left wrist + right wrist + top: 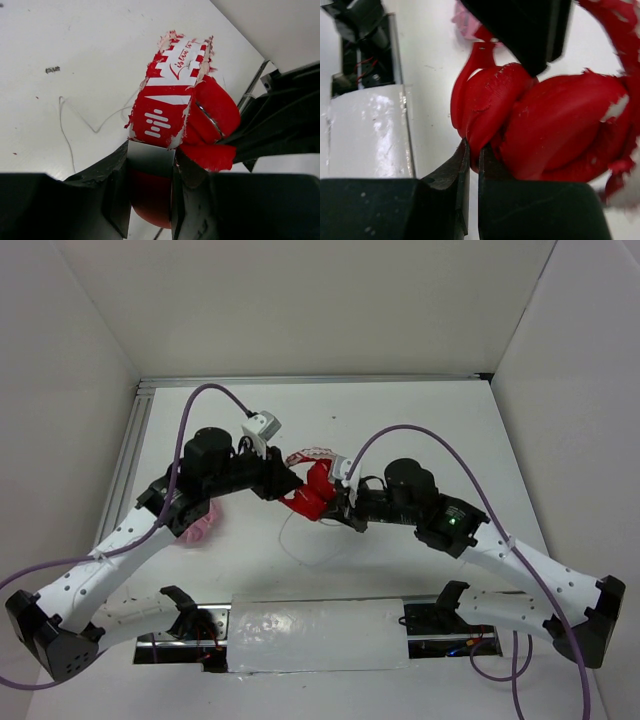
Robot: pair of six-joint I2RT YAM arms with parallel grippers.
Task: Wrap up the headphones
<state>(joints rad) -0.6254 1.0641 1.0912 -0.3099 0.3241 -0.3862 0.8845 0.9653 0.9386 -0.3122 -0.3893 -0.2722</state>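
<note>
On the worn red headband (167, 107) of the headphones (215, 115) I see a white logo of short stacked bars. Above it runs red cursive lettering on white, too tattered to read.

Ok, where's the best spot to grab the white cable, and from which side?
Likely the slack loop of the white cable, lying flat on the near side of the red headphones. Come straight down, jaws across the strand: it's thin and unobstructed there.

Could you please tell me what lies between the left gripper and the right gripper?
The red headphones, seen from the top view: the left gripper clamps their headband, and the right gripper is shut beside a cup.
</note>
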